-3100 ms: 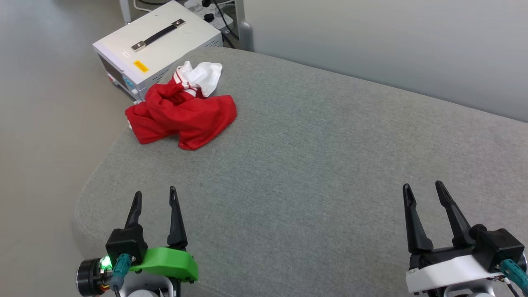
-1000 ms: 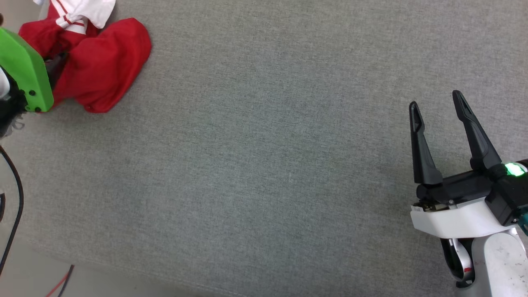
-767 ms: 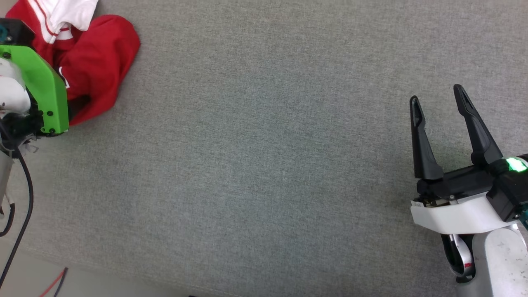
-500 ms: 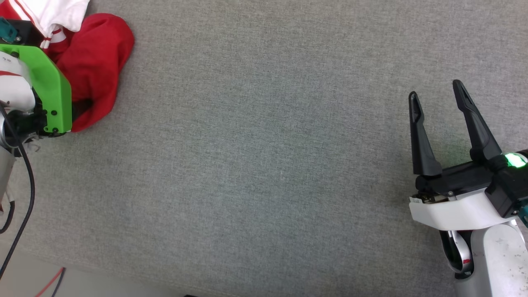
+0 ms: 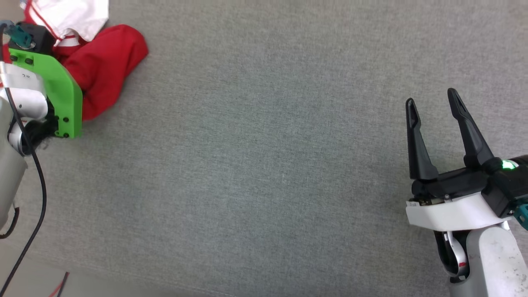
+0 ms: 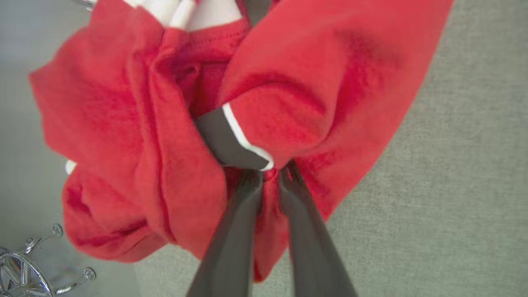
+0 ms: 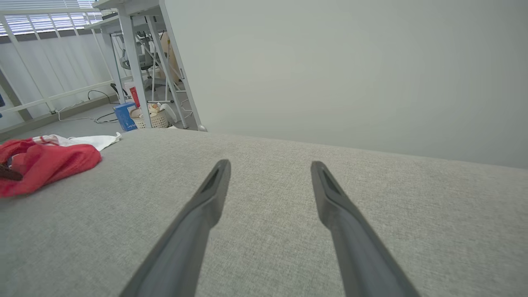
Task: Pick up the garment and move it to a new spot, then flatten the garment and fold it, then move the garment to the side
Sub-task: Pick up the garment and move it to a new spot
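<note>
The garment [image 5: 108,62] is a crumpled red heap with a white striped sleeve, at the far left corner of the grey padded surface [image 5: 264,165]. My left arm's green wrist mount [image 5: 55,88] hangs over its near edge. In the left wrist view my left gripper [image 6: 270,175] has its fingers drawn nearly together, pinching a fold of the garment [image 6: 288,82] beside a black patch with a white outline. My right gripper [image 5: 429,97] hovers open over bare fabric at the right. The right wrist view shows the right gripper [image 7: 270,165] wide open, with the garment [image 7: 45,163] far to its left.
The surface's front edge runs along the lower left, with floor and cables [image 5: 24,264] beyond it. A chrome chair base [image 6: 16,276] stands on the floor by the garment. A pale wall [image 7: 330,62] backs the surface; desk legs and a blue box [image 7: 126,116] stand past the corner.
The head camera has tipped down since the earliest frame. My left gripper reached over the garment and closed on a fold of it. The right gripper has stayed open.
</note>
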Controlling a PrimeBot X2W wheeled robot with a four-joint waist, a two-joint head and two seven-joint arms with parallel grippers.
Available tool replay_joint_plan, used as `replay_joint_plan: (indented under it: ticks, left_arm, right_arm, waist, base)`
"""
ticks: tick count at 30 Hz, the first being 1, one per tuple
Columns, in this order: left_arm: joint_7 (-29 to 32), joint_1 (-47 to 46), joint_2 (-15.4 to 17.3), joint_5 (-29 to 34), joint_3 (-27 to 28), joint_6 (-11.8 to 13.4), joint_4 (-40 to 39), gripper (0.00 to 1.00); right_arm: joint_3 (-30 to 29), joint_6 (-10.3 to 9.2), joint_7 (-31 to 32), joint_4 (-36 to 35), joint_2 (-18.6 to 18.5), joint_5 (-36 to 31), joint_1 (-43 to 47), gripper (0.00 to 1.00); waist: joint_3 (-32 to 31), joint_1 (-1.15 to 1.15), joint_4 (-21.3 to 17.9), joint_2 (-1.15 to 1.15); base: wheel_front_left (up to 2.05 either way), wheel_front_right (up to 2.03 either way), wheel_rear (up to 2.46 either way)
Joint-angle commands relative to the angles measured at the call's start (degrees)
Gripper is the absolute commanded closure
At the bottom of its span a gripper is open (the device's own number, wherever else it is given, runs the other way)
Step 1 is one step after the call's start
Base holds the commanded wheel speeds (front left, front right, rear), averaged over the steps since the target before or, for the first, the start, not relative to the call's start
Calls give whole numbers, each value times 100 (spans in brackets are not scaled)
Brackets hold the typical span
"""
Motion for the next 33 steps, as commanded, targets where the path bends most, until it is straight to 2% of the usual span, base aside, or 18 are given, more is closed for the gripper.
replay_joint_plan:
  ticks: [1, 5, 10, 20, 26, 33]
  left_arm:
    - [-210, -214, 49, 134, -67, -9, -36, 100]
    - [-667, -431, 114, 364, -264, -9, -221, 100]
    - [-959, -664, 142, 486, -545, -9, -617, 100]
    - [-1199, -1164, -98, 743, -1071, -9, -1496, 100]
    - [-1342, -1343, -496, 811, -1369, -9, -1940, 100]
    - [-1619, -1404, -1160, 906, -1873, -9, -2418, 100]
  right_arm:
    - [-7, -4, -27, 34, 28, 45, 86, 0]
    - [-14, -4, -27, 70, 69, 109, 168, 0]
    - [-62, -4, -27, 101, 92, 225, 288, 0]
    - [-91, -4, -27, 124, 96, 682, 493, 0]
    - [-191, -4, -27, 120, 97, 852, 538, 0]
    - [-318, -4, -27, 144, 97, 992, 616, 0]
  waist:
    - [-365, 0, 74, 19]
    - [-669, 0, 51, 19]
    - [-955, 0, -67, 19]
    - [-1301, 0, -725, 19]
    - [-1329, 0, -1267, 19]
    - [-1298, 0, -1717, 19]
  base:
    - [0, 0, 0]
    - [0, 0, 0]
    - [0, 0, 0]
    - [0, 0, 0]
    - [0, 0, 0]
    - [0, 0, 0]
